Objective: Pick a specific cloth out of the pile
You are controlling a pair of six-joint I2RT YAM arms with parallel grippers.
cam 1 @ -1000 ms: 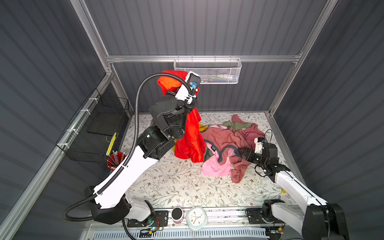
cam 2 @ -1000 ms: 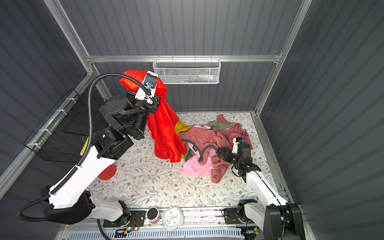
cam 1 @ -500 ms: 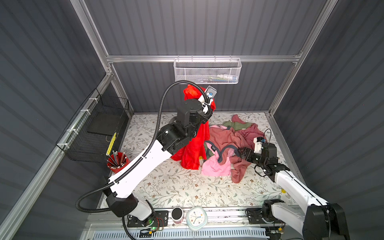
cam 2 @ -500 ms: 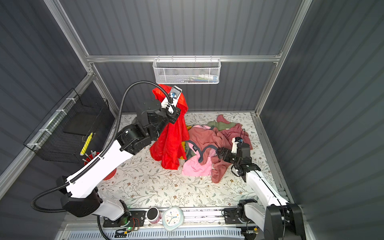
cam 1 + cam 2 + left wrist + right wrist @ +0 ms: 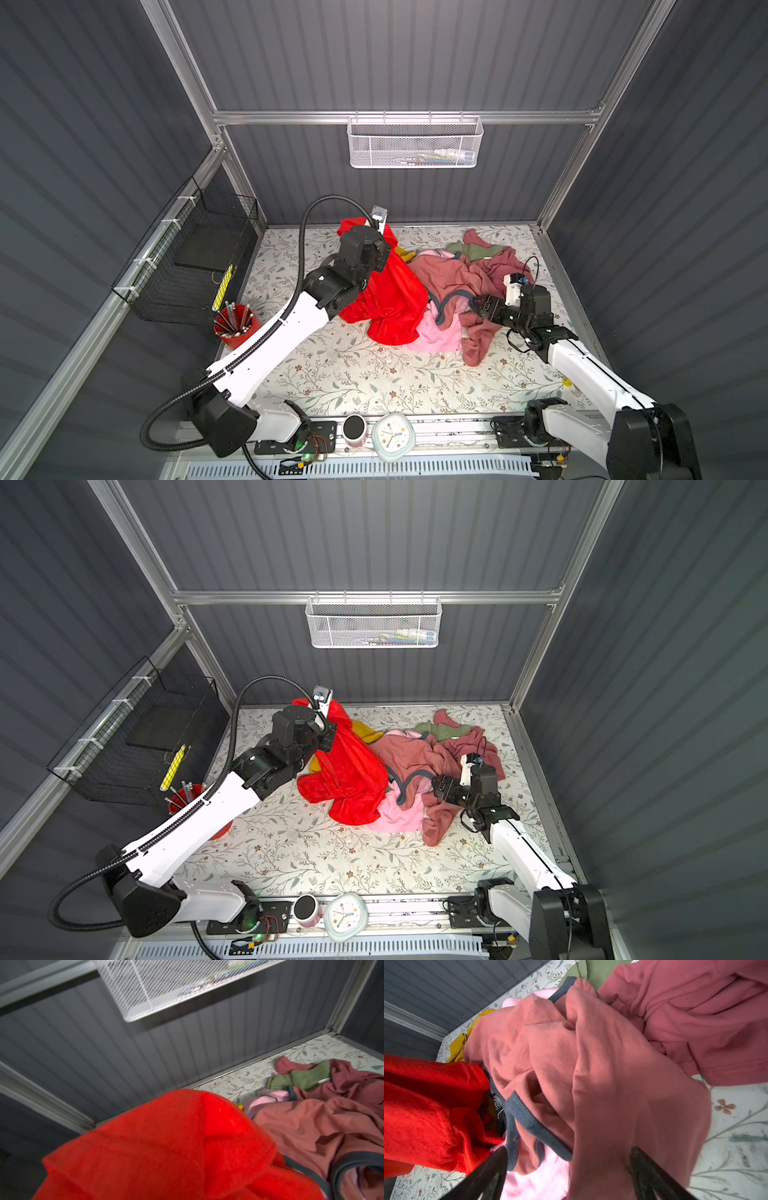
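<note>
Both top views look steeply down from the front over the whole floral table [image 5: 374, 374]. Wrist cameras sit close, sharing the pile [image 5: 311, 1126] and red cloth [image 5: 421, 1122].

Bright red, with a slight sheen, on the cloth [image 5: 390, 299]. In the pile [image 5: 457, 278]: dusty rose with dark blue-grey trim, light pink at the near edge, olive green at the far side, a little yellow beside the red. Pale tabletop [image 5: 353, 374] printed with green leaves and small brown flowers. White mesh basket [image 5: 415, 143], black wire basket [image 5: 195, 266], red cup [image 5: 233, 336].
</note>
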